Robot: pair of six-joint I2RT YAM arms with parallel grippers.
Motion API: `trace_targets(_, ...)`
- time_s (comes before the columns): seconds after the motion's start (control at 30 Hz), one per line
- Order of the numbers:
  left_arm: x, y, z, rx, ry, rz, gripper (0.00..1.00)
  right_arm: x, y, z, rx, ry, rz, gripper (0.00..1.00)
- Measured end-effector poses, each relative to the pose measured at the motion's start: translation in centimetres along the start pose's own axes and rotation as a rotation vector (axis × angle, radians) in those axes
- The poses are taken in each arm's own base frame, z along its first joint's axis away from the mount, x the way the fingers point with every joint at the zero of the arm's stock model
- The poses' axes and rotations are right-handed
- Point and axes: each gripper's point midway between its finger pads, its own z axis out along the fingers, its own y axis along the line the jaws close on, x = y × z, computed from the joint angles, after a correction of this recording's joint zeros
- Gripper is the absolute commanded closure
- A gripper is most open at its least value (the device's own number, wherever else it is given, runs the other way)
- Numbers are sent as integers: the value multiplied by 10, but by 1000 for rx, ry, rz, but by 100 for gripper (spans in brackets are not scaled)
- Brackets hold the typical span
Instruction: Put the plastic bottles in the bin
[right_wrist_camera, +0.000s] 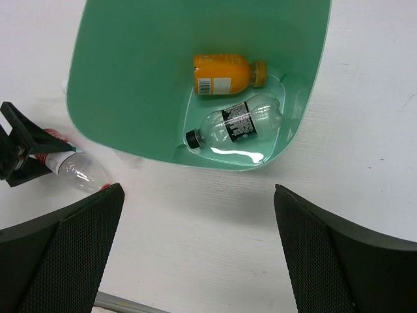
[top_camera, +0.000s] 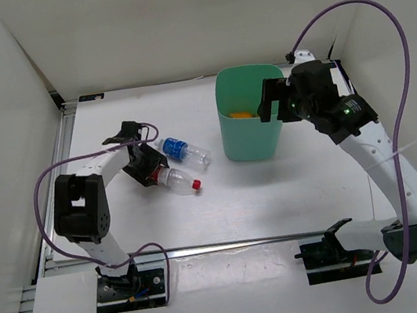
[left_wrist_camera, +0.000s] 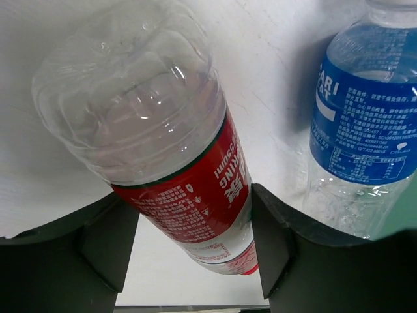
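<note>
Mint-green bin (top_camera: 253, 137) upright on table (top_camera: 278, 193), toward far edge; orange bottle (right_wrist_camera: 225, 74) and dark-label bottle (right_wrist_camera: 238, 122) lying on its floor. Left of bin, lying flat: clear red-label bottle (top_camera: 178, 180), blue-label bottle (top_camera: 184, 149) just behind it.

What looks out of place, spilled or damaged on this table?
Nothing spilled or damaged. The red-label bottle and blue-label bottle lie on their sides outside the bin; the orange bottle and black-capped bottle lie inside it.
</note>
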Motion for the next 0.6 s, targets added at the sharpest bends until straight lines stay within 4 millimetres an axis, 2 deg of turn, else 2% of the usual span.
trace_targets(0.13, 2, 9, -6, -11, -13, -2, 41, 0, 0, 0, 1, 0, 1, 1)
trace_targets(0.27, -6, 8, -28, 7, -47, -21, 43, -1, -4, 1, 6, -1, 9, 1)
trace_targets(0.37, -28, -18, -58, 69, -110, -25, 43, -3, -10, 1, 21, -5, 23, 1)
trace_targets(0.47, -59, -57, -99, 179, -205, -26, 46, -5, -16, 2, 35, -9, 43, 1)
trace_targets(0.6, -84, -98, -156, 314, -303, -29, 46, -8, -23, 2, 53, -14, 64, 1)
